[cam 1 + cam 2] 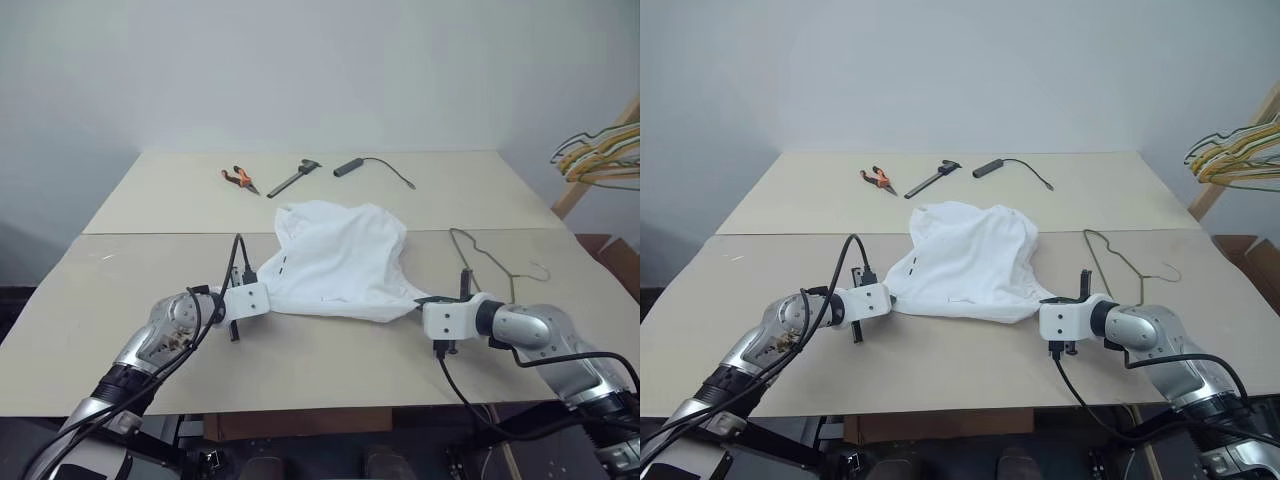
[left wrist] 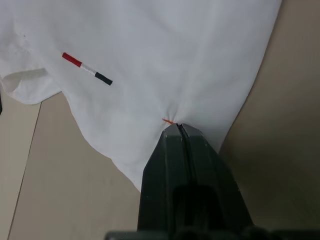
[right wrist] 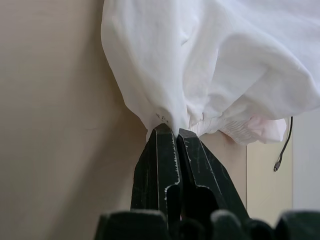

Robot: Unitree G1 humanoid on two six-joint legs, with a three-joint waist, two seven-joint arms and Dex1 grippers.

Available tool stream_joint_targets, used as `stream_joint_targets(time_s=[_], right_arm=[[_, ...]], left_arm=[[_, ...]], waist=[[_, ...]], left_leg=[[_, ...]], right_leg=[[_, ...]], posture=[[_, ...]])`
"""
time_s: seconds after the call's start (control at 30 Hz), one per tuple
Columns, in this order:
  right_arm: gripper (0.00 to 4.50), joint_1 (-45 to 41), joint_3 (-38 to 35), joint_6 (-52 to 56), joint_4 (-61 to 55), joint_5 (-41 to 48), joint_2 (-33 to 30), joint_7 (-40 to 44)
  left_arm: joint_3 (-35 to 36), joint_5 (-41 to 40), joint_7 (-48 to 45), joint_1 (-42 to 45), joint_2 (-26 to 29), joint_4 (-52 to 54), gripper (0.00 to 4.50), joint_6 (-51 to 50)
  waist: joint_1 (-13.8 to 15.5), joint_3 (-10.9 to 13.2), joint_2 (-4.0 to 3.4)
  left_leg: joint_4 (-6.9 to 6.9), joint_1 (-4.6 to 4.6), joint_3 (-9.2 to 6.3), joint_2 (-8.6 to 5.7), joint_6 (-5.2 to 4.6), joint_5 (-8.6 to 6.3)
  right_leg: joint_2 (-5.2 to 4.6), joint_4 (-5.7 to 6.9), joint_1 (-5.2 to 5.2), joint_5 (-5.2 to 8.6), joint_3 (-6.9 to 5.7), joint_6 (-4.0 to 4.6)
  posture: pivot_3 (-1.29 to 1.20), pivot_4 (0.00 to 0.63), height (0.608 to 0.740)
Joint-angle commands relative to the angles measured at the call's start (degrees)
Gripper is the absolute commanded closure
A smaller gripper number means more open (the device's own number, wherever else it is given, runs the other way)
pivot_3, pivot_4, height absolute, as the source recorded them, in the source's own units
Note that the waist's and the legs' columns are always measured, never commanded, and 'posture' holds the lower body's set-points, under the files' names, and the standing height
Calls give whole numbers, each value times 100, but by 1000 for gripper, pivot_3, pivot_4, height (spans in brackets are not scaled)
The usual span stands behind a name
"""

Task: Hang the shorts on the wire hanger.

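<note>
Shorts (image 1: 340, 262) pinched at opposite edges: left gripper (image 2: 179, 126) clamped on hem side, right gripper (image 3: 169, 131) on gathered waistband; wire hanger (image 1: 487, 262) untouched beside.

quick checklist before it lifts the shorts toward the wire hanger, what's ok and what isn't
1. Left gripper shut on the shorts: ok, cloth edge pinched at the fingertips.
2. Right gripper shut on the shorts: ok, bunched cloth pinched by the gathered waistband.
3. Shorts spread between the two grips: ok, the near edge spans between them, the rest lies rumpled on the table.
4. Wire hanger free to reach: ok, it lies flat on the table beside the right gripper, nothing on it.
5. Hanger already through the shorts: not ok, they lie apart.
6. Pliers and other tools at the far edge clear of the cloth: ok.
</note>
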State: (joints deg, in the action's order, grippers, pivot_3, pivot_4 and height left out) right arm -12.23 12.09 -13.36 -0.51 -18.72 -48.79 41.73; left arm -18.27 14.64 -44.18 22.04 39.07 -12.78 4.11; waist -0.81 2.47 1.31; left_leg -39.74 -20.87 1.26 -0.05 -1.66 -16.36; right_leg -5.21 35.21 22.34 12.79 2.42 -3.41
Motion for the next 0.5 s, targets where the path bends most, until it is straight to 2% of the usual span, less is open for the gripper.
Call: stream_joint_targets(time_s=[0.03,0.17,0.27,0.5], right_arm=[[4500,-42,-337,-54,-254,347,-125,139],[4500,-1,-447,-118,-451,898,-264,634],[4500,103,-479,-110,-657,1284,-471,1079],[4500,219,-561,-71,-886,1838,-851,1794]], left_arm=[[390,-540,-642,-123,510,494,4480,429],[867,-1415,-1690,-606,1371,1180,4480,383],[1183,-1804,-2125,-971,1865,1596,4480,225],[1766,-2501,-2726,-1986,2446,2534,4480,125]], waist=[[-19,0,0],[-17,1,-2],[-9,2,-3],[11,2,-4]], left_leg=[[1,-1,-1,1,0,0],[2,-1,-9,8,-1,-1],[2,1,-11,15,-5,-3],[-2,6,5,35,-6,-4]], right_leg=[[0,1,3,0,1,0],[0,7,10,0,6,2],[-1,6,8,0,6,2],[-4,4,0,2,4,0]], posture=[[0,0,740],[2,0,740],[4,0,740],[2,0,740]])
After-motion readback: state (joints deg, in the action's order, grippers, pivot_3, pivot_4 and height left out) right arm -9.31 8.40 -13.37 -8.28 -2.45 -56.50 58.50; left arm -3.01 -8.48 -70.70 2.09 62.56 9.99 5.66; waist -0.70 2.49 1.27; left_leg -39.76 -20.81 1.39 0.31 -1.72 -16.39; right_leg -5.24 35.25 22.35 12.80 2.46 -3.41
